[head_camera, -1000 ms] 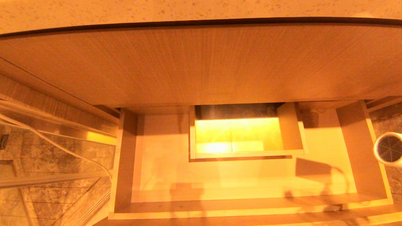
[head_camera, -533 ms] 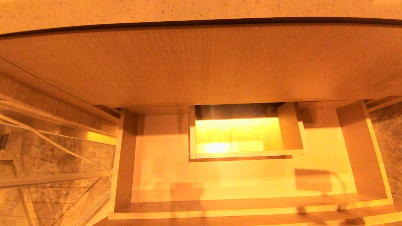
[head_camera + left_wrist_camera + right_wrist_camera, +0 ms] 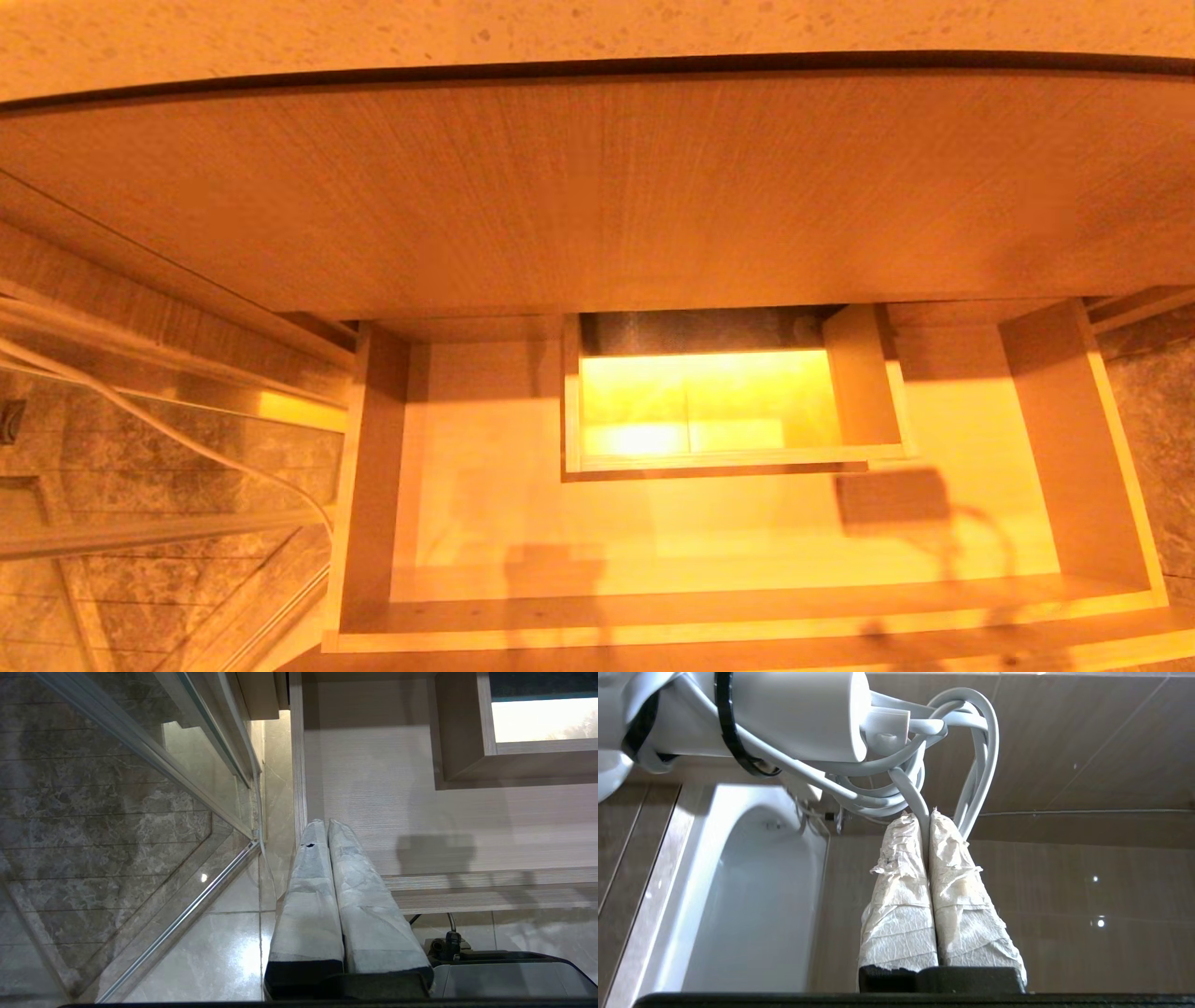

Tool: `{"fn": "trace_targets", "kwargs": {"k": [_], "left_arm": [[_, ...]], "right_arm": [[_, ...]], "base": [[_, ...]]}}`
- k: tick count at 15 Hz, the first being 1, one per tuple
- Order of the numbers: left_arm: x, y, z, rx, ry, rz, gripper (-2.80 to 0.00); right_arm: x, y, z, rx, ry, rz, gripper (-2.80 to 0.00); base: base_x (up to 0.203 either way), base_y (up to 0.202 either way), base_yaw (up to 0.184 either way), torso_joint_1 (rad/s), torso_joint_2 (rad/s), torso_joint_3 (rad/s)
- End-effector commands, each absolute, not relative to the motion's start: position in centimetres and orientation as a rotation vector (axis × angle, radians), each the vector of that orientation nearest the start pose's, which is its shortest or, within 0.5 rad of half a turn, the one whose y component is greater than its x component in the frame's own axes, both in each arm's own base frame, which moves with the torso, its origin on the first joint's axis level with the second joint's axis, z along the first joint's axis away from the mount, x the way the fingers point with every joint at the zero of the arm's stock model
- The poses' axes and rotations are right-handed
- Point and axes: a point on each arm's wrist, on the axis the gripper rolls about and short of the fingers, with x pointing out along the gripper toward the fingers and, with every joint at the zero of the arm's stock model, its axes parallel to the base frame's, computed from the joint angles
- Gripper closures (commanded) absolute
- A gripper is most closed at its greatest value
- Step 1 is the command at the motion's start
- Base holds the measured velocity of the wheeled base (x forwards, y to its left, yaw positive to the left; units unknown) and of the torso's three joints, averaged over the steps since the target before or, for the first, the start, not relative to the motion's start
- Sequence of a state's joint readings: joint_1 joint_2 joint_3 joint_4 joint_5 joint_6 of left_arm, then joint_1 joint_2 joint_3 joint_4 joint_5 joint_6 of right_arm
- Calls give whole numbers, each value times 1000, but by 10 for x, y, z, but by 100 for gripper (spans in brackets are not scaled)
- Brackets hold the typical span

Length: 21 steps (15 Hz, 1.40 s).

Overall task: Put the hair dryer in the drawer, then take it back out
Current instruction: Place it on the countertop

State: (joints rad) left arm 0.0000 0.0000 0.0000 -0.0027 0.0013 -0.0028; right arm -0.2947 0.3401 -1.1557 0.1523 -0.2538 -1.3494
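Observation:
The drawer [image 3: 653, 621] stands pulled out, wide and shallow, with a boxed cut-out [image 3: 738, 457] at its back and nothing lying on its floor. The white hair dryer [image 3: 784, 714] shows only in the right wrist view, hanging off to one side of the fingers with its cord [image 3: 980, 756] looped. My right gripper [image 3: 924, 816] is shut on a strand of that cord. It is outside the head view; only a shadow [image 3: 892, 495] falls on the drawer floor. My left gripper [image 3: 325, 823] is shut and holds nothing, near the drawer's left wall [image 3: 298, 788].
A tall wood-grain panel [image 3: 597, 187] rises behind the drawer under a speckled counter. A glass panel with a metal frame [image 3: 187, 788] stands left of the drawer. A white bathtub [image 3: 752, 896] and tiled walls lie beyond the right gripper.
The hair dryer's mesh end, at the right edge of the head view a second ago, has left that view. Its shadow on the drawer floor has slid left and farther back.

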Motion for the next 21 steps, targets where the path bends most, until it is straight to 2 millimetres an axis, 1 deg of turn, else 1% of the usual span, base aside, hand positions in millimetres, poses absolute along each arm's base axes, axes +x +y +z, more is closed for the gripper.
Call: {"fn": "trace_targets", "kwargs": {"k": [1,2,4,7,9,10,15,18,21], "left_arm": [[-23,0,76,-3,-3,2,0],[-23,0,76,-3,-3,2,0],[-23,0,76,-3,-3,2,0],[-23,0,76,-3,-3,2,0],[-23,0,76,-3,-3,2,0],[-23,0,76,-3,-3,2,0],[-23,0,76,-3,-3,2,0],[-23,0,76,-3,-3,2,0],[-23,0,76,-3,-3,2,0]], "right_arm": [[-131,34,351,-1268,-212,-898,0],[-128,33,355,-1262,-210,-894,0],[-124,32,369,-1257,-210,-901,0],[-124,32,384,-1219,-250,-908,0],[-126,33,387,-1181,-279,-906,0],[-129,34,392,-1163,-304,-911,0],[-130,34,426,-1089,-414,-906,0],[-121,33,449,-1085,-441,-910,0],[-98,27,477,-1074,-445,-921,0]], "base": [[0,0,0,0,0,0],[0,0,0,0,0,0],[0,0,0,0,0,0],[0,0,0,0,0,0],[0,0,0,0,0,0],[0,0,0,0,0,0],[0,0,0,0,0,0],[0,0,0,0,0,0],[0,0,0,0,0,0]]}}
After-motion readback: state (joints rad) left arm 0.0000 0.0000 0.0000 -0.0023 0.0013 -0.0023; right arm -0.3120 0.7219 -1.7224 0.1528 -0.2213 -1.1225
